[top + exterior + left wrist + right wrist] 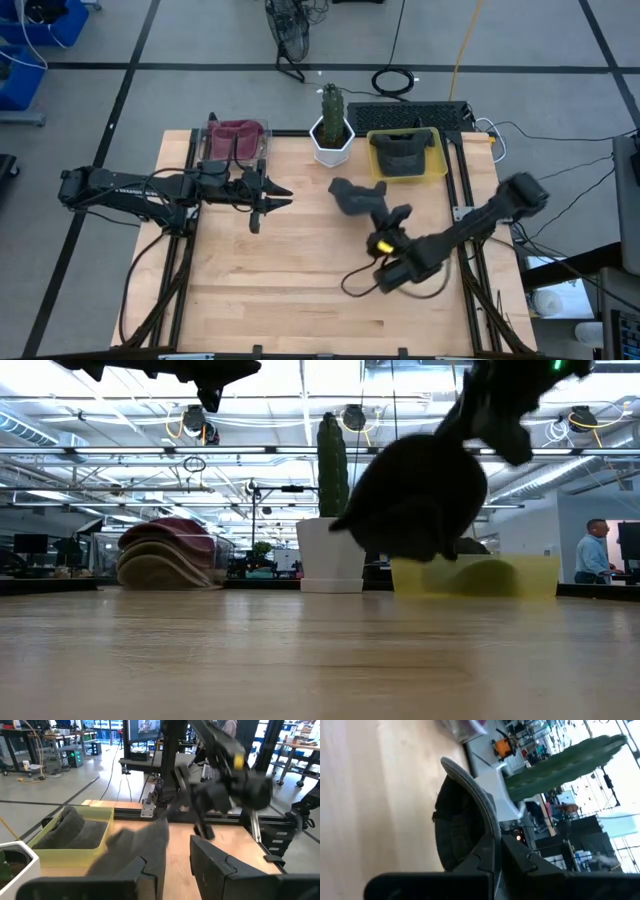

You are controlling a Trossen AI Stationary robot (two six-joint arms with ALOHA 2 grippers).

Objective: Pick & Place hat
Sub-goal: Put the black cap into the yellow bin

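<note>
The right gripper (385, 222) is clamped on the dark grey hat (355, 195), holding it by the brim above the middle of the wooden table (300, 290), just in front of the white cactus pot (331, 142) and the yellow tray (432, 165). Over on the left side the left gripper (270, 197) hangs above the board beside the clear bin of maroon hats (236, 137), its fingers a little apart and holding nothing.

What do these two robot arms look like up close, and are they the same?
They look alike: slim, dark, jointed arms, nearly black, each ending in a two-finger gripper. The left gripper has flat, blocky dark fingers. The right gripper carries a yellow patch near its wrist, and a black cable loops off that arm onto the table.
</note>
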